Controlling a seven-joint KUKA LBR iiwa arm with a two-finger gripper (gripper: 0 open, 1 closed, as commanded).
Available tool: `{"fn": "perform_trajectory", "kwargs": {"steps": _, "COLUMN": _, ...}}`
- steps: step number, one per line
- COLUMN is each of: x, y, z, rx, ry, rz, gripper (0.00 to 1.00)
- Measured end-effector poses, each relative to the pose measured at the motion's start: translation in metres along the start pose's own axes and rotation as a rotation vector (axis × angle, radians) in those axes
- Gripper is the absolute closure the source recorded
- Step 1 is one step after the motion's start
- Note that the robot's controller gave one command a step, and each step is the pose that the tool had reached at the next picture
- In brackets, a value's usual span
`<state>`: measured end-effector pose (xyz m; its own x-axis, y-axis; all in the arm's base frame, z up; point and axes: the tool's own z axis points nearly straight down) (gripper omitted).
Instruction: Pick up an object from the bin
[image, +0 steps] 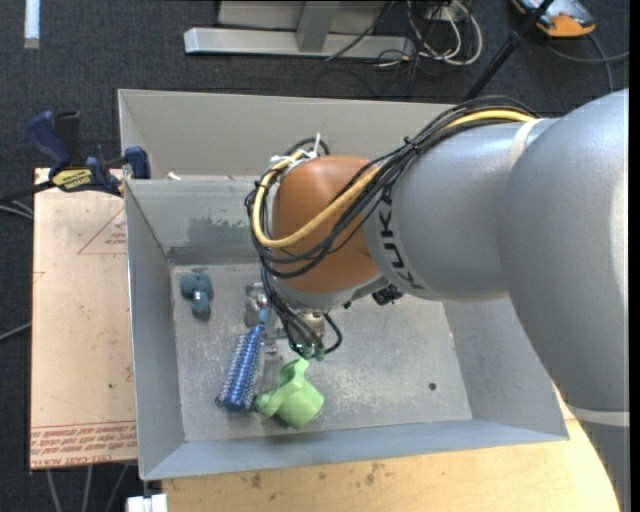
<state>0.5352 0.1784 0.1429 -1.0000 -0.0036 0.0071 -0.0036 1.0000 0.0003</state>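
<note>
The gripper (272, 322), grip hidden from me, is hanging over a blue bristly roller (240, 370) lying beside a green lump (292, 398) near the bin's (150, 300) front wall, bare floor opening rightward.

light: bright, even | shadow: soft — beneath arm (480, 220) on bin (400, 365) | glare: mild, orange cover (320, 215)

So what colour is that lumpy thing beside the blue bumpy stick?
The lumpy thing is light green, clearest in the camera view.
</note>
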Motion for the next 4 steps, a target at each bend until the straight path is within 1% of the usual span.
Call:
{"fn": "perform_trajectory", "kwargs": {"steps": 1, "x": -0.006, "y": -0.004, "z": 0.074, "rx": 0.001, "ry": -0.006, "rz": -0.573, "gripper": 0.0}}
{"fn": "perform_trajectory", "kwargs": {"steps": 2, "x": -0.006, "y": -0.004, "z": 0.074, "rx": 0.0, "ry": -0.006, "rz": -0.573, "gripper": 1.0}}
{"fn": "perform_trajectory", "kwargs": {"steps": 3, "x": -0.033, "y": 0.008, "z": -0.034, "rx": 0.001, "ry": -0.017, "rz": -0.591, "gripper": 1.0}}
{"fn": "perform_trajectory", "kwargs": {"steps": 4, "x": -0.02, "y": -0.02, "z": -0.149, "rx": 0.003, "ry": -0.016, "rz": -0.651, "gripper": 1.0}}
